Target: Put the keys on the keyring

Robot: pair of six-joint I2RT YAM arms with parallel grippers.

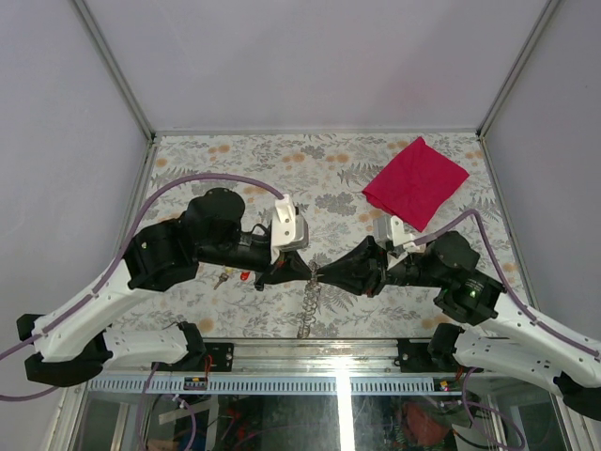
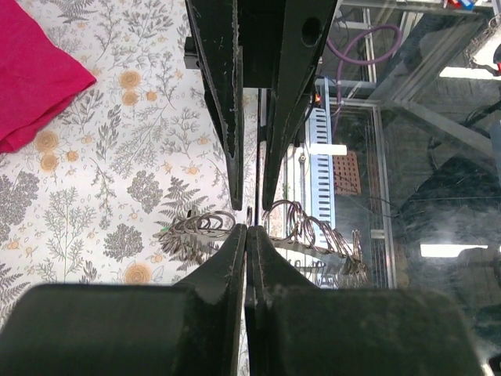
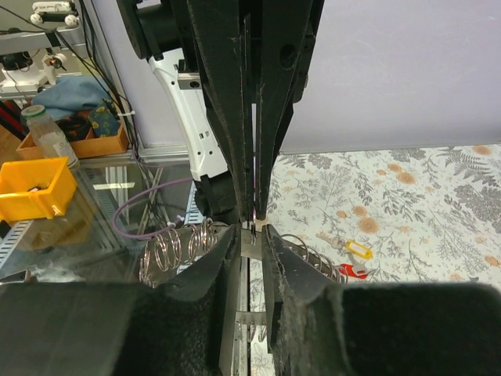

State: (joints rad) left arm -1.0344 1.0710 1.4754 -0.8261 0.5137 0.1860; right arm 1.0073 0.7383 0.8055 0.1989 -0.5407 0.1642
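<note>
One yellow key [image 3: 358, 250], one red key [image 3: 356, 271], on table [image 3: 438, 204], clear of jaws

We see a floral table [image 1: 235, 160]; a red cloth [image 1: 416, 181] lies on it, and well left of the cloth lie a yellow key [image 1: 222, 279] and a red key [image 1: 246, 276].

The left arm [image 1: 84, 315] and the right arm [image 1: 531, 329] are wearing white shells on their lower links and matte black housings above, narrowing into the black wedge-fingered left tool [image 1: 308, 270] and right tool [image 1: 329, 272]. A thin lilac cable [image 1: 188, 181] is running along each arm, and a white camera block [image 1: 285, 225] is sitting on each wrist.
</note>
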